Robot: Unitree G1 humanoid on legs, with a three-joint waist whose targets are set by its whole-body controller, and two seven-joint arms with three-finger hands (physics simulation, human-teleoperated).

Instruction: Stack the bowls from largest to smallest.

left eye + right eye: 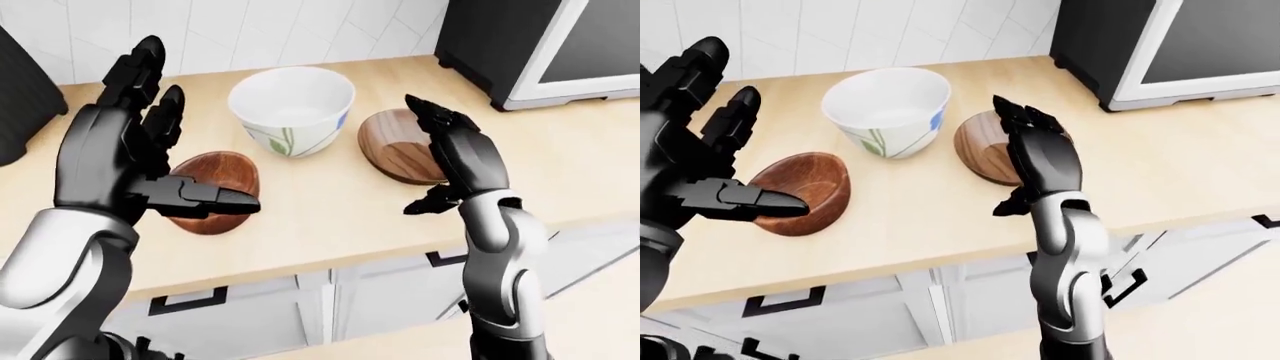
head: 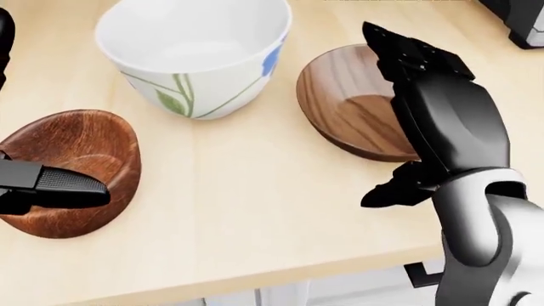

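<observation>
Three bowls, all separate on your counter (image 1: 330, 225), none stacked yet. White bowl (image 1: 291, 109): largest, upright, leaf-and-blue pattern on its wall, toward the counter's far edge by the tiled wall; as the biggest it looks like the base of the stack and can stay put. Dark bowl (image 1: 398, 148): walnut-toned wood, just right of the white one, upright, its mouth facing up. Red bowl (image 1: 213, 192): reddish wood, nearer the counter's near edge on the left, also upright. Which wooden bowl is the larger is hard to judge from these views. Your right hand (image 2: 425, 124): raised, fingers spread, thumb out below, held between you and the dark bowl with nothing in it, seemingly lined up for a grasp on that rim. Your left hand (image 1: 135, 161): fingers splayed upward, thumb jutting across the red bowl, holding nothing; whether it touches the bowl cannot be told. Dark appliance (image 1: 545, 45) at the counter's far right corner. Drawers (image 1: 250, 300) below. No brand, label or writing readable anywhere.
</observation>
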